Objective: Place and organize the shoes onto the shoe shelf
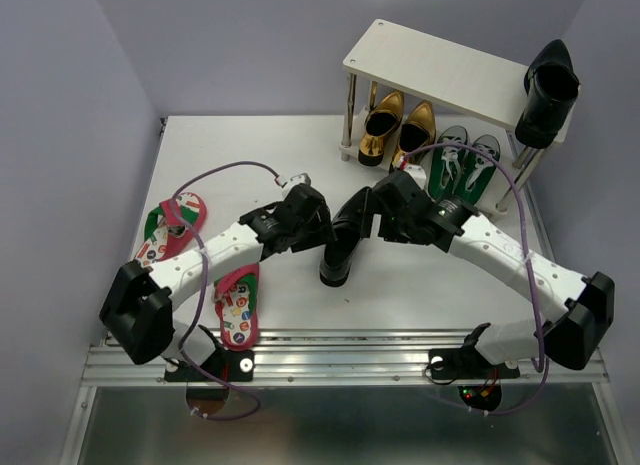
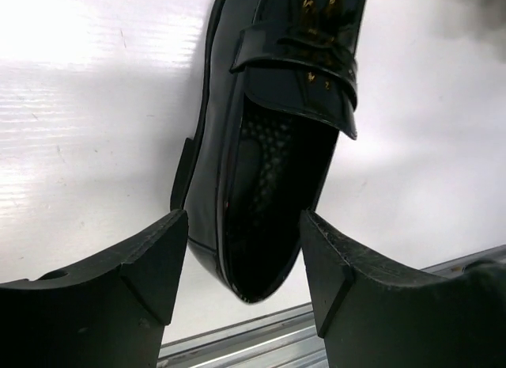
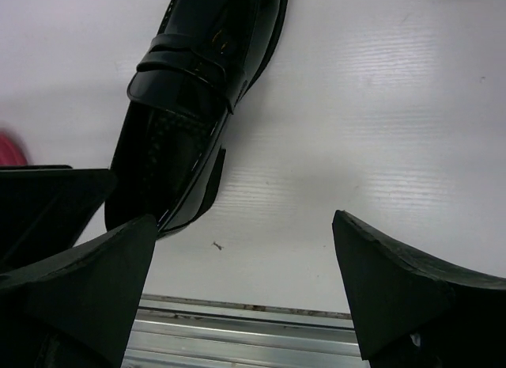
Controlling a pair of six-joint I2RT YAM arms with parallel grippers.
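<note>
Red-pink flip-flops [image 1: 238,305] wait at left. At mid-table the left gripper [image 2: 245,229] stands open astride the black loafer [image 1: 340,247], not clamping it. The right gripper [image 3: 241,225] gapes beside it, probably to take it toward the shoe shelf [image 1: 440,70].

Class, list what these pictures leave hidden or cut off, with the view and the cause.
Top view: part of the front of the central glossy black pointed loafer, covered by the right gripper.
Wrist views: that loafer's toe, cut off by the top edge.
Top view: toe ends of the shiny gold loafers and green white-laced sneakers, under the cream shelf board.
Top view: fingertips of the left gripper, behind its own wrist.
</note>
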